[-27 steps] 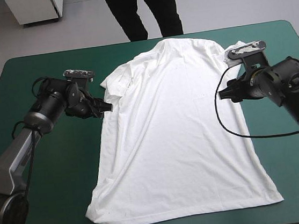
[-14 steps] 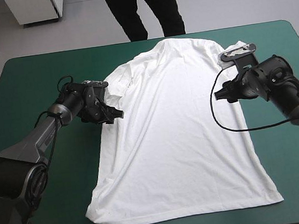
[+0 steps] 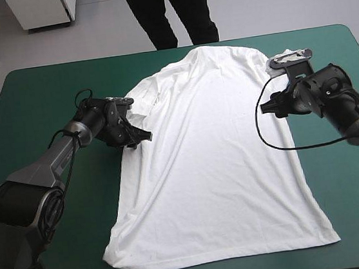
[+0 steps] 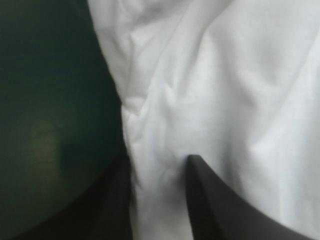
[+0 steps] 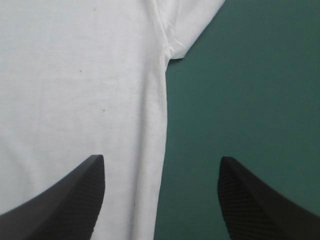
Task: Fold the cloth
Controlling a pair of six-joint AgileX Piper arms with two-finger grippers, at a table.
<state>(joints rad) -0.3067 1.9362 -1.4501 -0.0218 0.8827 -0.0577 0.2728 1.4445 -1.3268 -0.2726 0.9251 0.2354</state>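
Left wrist view: left end effector (image 4: 160, 167) closing on T-shirt (image 4: 235, 100) edge; right end effector (image 5: 161, 162) apart (astride edge).

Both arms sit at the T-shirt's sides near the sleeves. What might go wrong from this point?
1. The left end effector is closing on a bunched ridge of the T-shirt beside the sleeve. It may hold extra layers, so the fold could come out creased.
2. The right end effector is open and straddles the side edge, with one finger over the teal-green cover. If the left lifts first, the shirt would likely skew.
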